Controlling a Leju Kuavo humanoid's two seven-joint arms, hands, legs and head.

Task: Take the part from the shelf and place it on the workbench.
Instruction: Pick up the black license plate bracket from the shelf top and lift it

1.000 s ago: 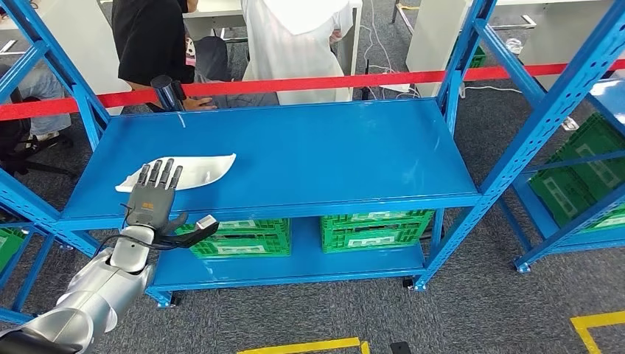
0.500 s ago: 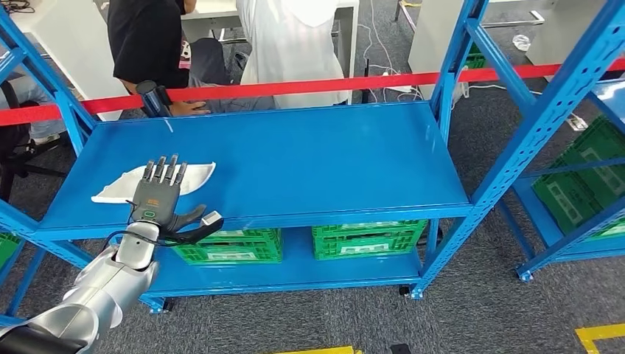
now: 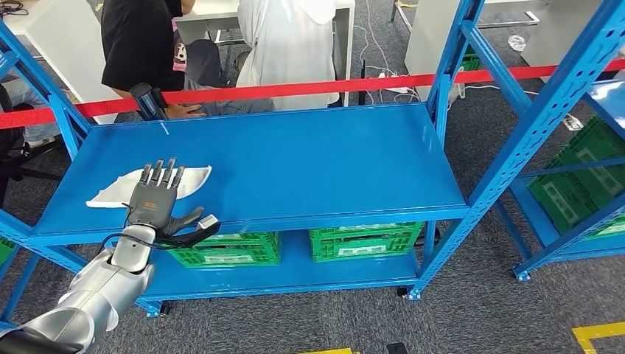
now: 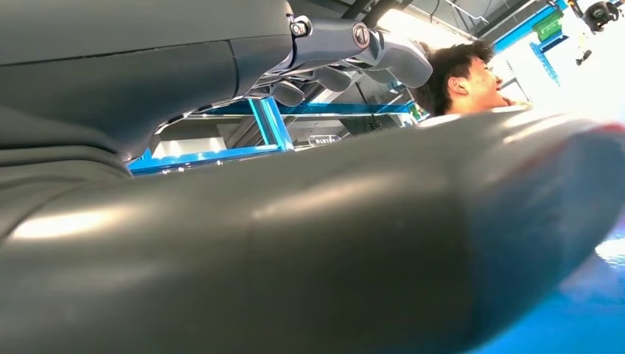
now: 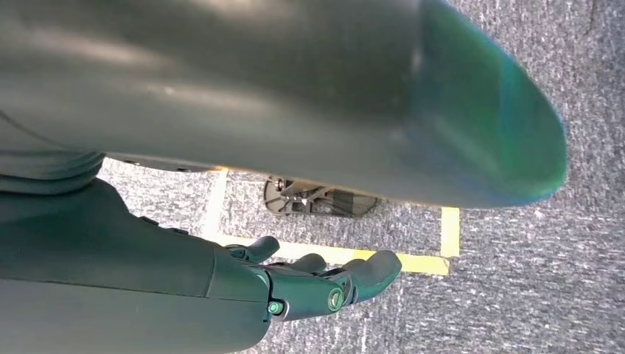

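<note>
Nearest the camera, the left hand (image 3: 156, 200) reaches up from the silver arm to the front edge of the blue shelf (image 3: 309, 162), palm down, fingers straight and spread, thumb stuck out sideways below the shelf's lip. It grasps nothing; its fingertips (image 3: 163, 170) lie over the far edge of the white part (image 3: 118, 190), and whether they actually touch it cannot be told from the head view. The left wrist view, taken close behind the thumb, does not settle it either.

The part is a flat, pale, leaf-shaped piece lying on the shelf's top deck near the front left corner. Its long axis runs roughly along the shelf's front edge, crosswise to the fingers, with one pointed end left of the hand and the other just right of it. So the part lies directly under the fingers, and the left hand is plainly the nearer one.

The right hand (image 5: 317, 284) hangs low over grey carpet with yellow floor tape, fingers extended and open, holding nothing.

Beyond the shelf's back edge runs a red barrier tape (image 3: 309, 87), with people (image 3: 147, 44) behind it.
</note>
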